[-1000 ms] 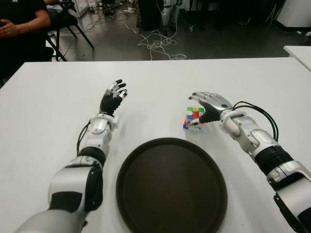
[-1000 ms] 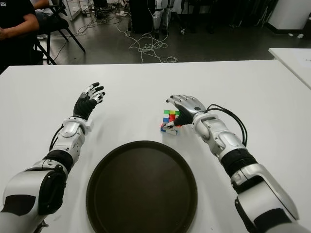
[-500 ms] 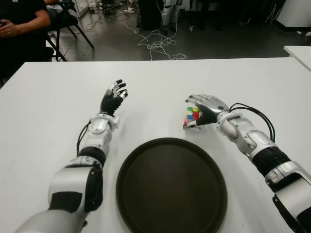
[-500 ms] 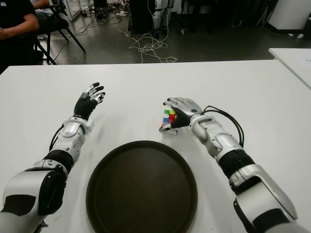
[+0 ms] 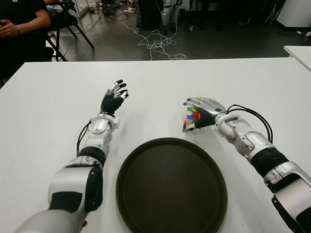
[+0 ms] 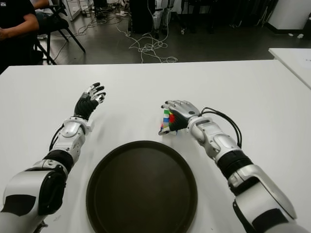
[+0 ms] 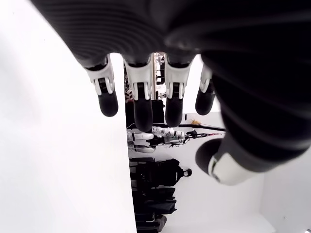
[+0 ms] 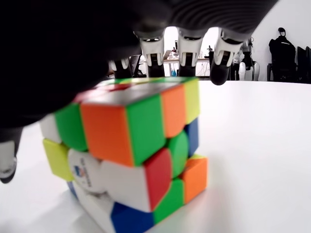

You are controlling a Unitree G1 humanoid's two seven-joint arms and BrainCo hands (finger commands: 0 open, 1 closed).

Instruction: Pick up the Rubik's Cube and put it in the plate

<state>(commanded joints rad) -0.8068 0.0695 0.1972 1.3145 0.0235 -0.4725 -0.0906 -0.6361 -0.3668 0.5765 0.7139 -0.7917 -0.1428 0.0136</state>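
Note:
The Rubik's Cube [image 5: 190,118] stands on the white table [image 5: 43,111] just beyond the far rim of the round dark plate [image 5: 170,194]. It sits flat on the table. My right hand [image 5: 200,110] is shut on it, fingers over the top and far side and thumb low on the near side. In the right wrist view the cube [image 8: 131,155] fills the space under my palm, with the fingertips [image 8: 186,51] curled past its far edge. My left hand [image 5: 114,96] is open, left of the cube, holding nothing.
A seated person [image 5: 22,24] and a chair are beyond the table's far left corner. Cables [image 5: 155,46] lie on the floor behind the table. A second white table [image 5: 299,52] shows at the right edge.
My right hand has drawn slightly left and closed tighter around the cube. The left arm has not moved.

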